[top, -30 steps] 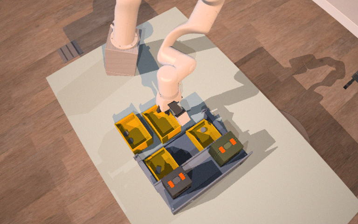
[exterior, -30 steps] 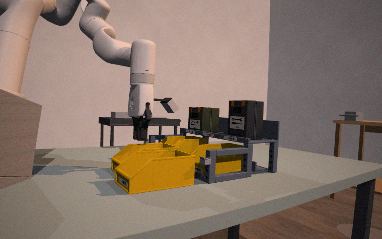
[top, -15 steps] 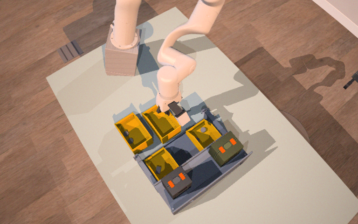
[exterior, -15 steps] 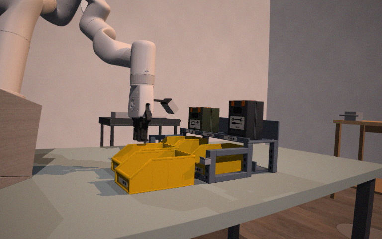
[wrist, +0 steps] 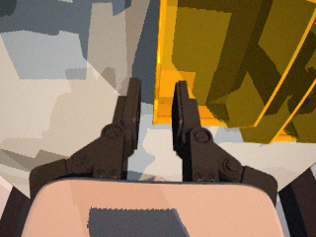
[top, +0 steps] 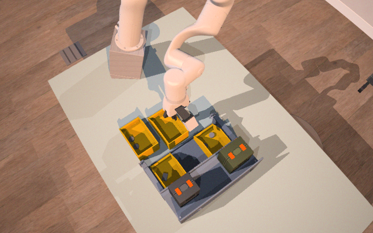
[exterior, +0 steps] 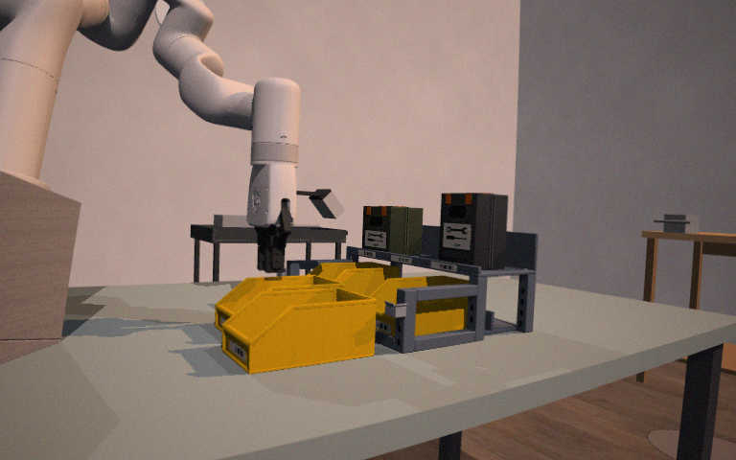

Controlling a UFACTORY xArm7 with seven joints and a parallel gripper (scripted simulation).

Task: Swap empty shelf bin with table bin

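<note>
Wrist view showed the gripper (wrist: 154, 95) pointing straight down, its two dark fingers set a narrow gap apart and grasping nothing. One stood on each side of a yellow wall edge below them. That wall belonged to the empty bin (wrist: 224, 46).

From above, the gripper (top: 170, 115) hung over the end of the empty bin (top: 169, 129) nearest the robot's base. The side view put the fingertips just above the rim, not yet touching it.

The empty bin stood on the counter (top: 96, 104), directly in front of the shelf (top: 204, 161), whose middle place (top: 189, 155) was vacant. The bin with parts (top: 139, 140) stood just beside it, farther from the shelf.

The step in hand looked like taking hold of the empty bin, probably to move it into the vacant place. The next move would call for lowering until the wall sat between the fingers, then clenching on it.
</note>
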